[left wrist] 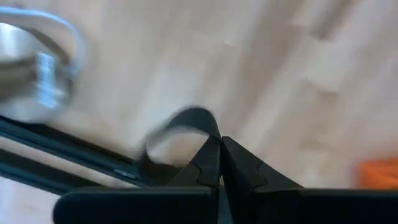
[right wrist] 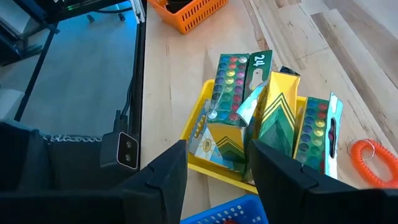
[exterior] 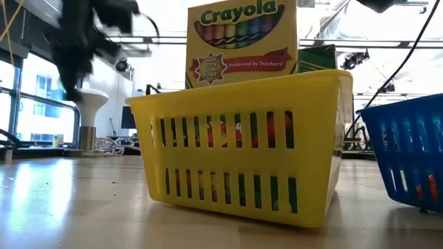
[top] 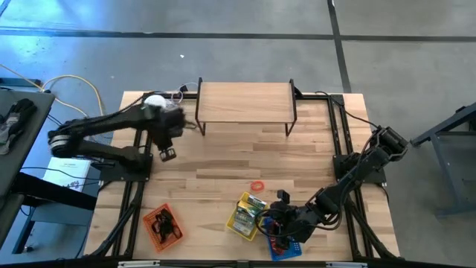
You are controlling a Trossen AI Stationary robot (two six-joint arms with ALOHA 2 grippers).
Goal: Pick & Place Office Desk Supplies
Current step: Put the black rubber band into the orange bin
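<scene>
My left gripper (top: 168, 154) (left wrist: 221, 144) hangs above the table's left side, pointing down, shut on a thin black loop (left wrist: 180, 127). The picture of it is blurred. An orange basket (top: 162, 225) with small black pieces stands at the near left. An orange coiled band (top: 257, 185) (right wrist: 368, 160) lies flat on the wood. My right gripper (top: 281, 214) (right wrist: 217, 180) stands open over the near edge of a yellow basket (right wrist: 200, 127) of crayon and paint boxes, touching nothing. My left gripper pinches the black loop at one end (left wrist: 210, 132) between its two shut fingertips, coming from above and pointing down. The rest of the loop curves out beyond the tips and appears lifted clear of the wood.
A wooden shelf (top: 245, 104) stands at the far middle. A white round disc (top: 154, 100) (left wrist: 34, 74) with wiring sits at the far left. A blue basket (top: 285, 244) (exterior: 408, 152) stands beside the yellow basket (exterior: 242, 152). Bare wood lies between the baskets and the shelf.
</scene>
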